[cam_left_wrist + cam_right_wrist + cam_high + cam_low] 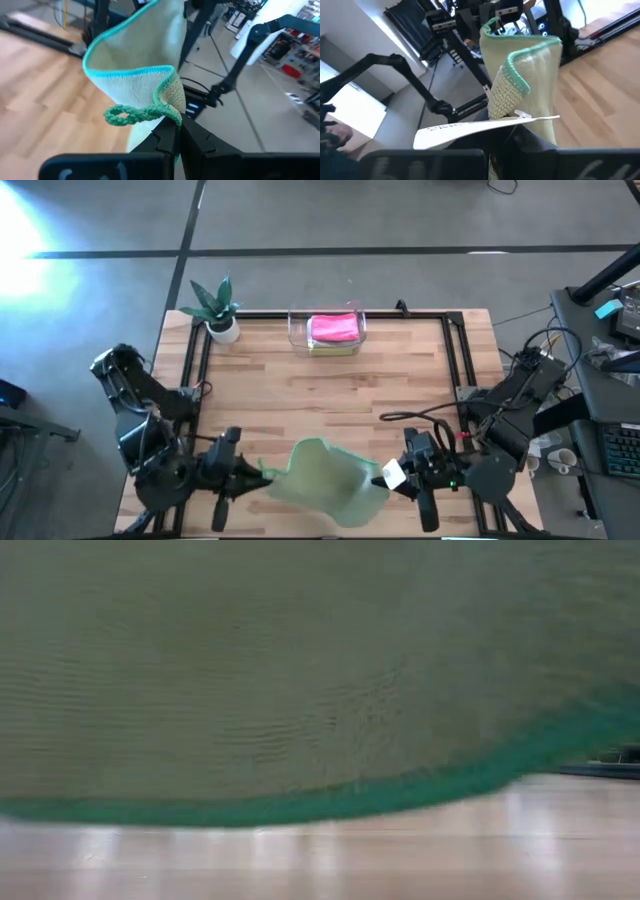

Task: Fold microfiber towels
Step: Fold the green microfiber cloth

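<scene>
A sage green towel [325, 480] with a darker green hem hangs between my two grippers near the table's near edge. It fills the low view [300, 670]. My left gripper [258, 472] is shut on its left corner, my right gripper [390, 477] on its right corner with the white label [485, 127]. A hot pink towel [334, 328] lies on a lime green one in a clear bin [327, 332] at the far edge. The other towels are out of view. My left gripper pinches the towel's corner [167, 107] between its two fingers, beside the green hanging loop [127, 116]. The fingers come level from the table's left. The cloth curves away from the fingers, lifted. My right gripper pinches the opposite corner [515, 107] at the white label, fingers level from the table's right. The cloth stands folded in a loose roll ahead of the fingers; how many layers, I cannot tell.
A small potted plant [218, 310] stands at the far left corner. A black frame [455, 370] runs along the table's left, far and right sides. Bare wood lies between the bin and the held towel.
</scene>
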`<state>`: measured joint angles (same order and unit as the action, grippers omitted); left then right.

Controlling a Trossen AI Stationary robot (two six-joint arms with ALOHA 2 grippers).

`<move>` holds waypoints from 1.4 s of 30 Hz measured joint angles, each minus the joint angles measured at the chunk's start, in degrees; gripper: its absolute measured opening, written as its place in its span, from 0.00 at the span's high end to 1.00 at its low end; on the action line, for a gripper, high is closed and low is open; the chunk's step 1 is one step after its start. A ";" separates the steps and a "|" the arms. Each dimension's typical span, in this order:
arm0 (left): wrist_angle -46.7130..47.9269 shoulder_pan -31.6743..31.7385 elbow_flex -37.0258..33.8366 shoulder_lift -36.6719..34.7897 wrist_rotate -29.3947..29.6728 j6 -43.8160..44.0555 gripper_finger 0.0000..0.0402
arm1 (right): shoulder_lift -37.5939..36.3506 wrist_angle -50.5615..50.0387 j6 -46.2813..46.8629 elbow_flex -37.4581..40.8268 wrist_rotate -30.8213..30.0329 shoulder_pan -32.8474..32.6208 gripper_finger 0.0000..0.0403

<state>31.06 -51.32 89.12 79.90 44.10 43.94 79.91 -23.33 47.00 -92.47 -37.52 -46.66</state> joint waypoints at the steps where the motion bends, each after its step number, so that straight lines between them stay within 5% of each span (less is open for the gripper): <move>1: 0.16 -0.64 0.00 0.02 -0.03 1.23 1.00 | 0.17 0.06 0.57 0.00 0.03 -0.21 0.98; 10: 1.86 -3.26 1.49 -0.37 0.15 8.22 1.00 | 1.98 2.90 1.94 0.00 -0.61 -1.24 0.98; 16: 15.25 -1.76 -0.44 -0.36 1.09 13.35 1.00 | 2.50 -4.31 3.52 0.00 -4.20 -0.41 0.98; 21: 35.34 2.87 -0.66 -0.37 1.54 21.84 1.00 | 3.04 -17.03 12.89 0.00 -10.71 3.77 0.98; 26: 45.95 10.07 -0.79 -0.57 2.87 20.14 1.00 | 4.53 -28.26 17.36 0.00 -11.20 9.53 0.98; 42: 44.69 31.59 -14.53 -0.64 5.19 9.23 1.00 | 11.05 -48.39 11.90 0.08 -13.08 21.81 0.98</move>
<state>75.75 -19.74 74.59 79.26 49.29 53.17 90.96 -71.72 58.90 -92.39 -50.60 -24.85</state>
